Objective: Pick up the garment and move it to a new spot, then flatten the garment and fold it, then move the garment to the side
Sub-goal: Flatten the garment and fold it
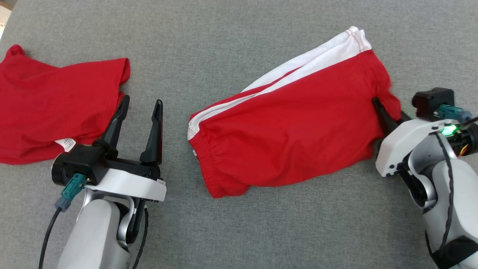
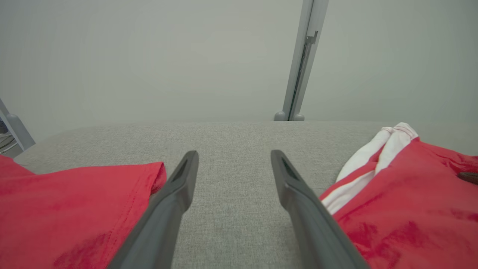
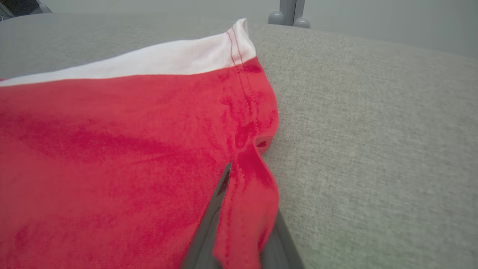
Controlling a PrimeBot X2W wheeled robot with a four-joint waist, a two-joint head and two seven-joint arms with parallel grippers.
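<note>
Your right gripper (image 1: 380,110) clamps the shorts (image 1: 291,130) at the hem, one finger hidden under cloth; your left gripper (image 1: 142,100) stands apart, empty.

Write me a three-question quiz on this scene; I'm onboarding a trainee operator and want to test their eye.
1. True or false: the left gripper is clamped on the red shirt.
2. Where does the right gripper pinch the red shorts? A) the white side stripe B) the elastic waistband C) the red edge at the leg end
3. How many garments lie on the grey surface?
Key: 1 false, its jaws stand open with nothing between them. 2 C. 3 two.
</note>
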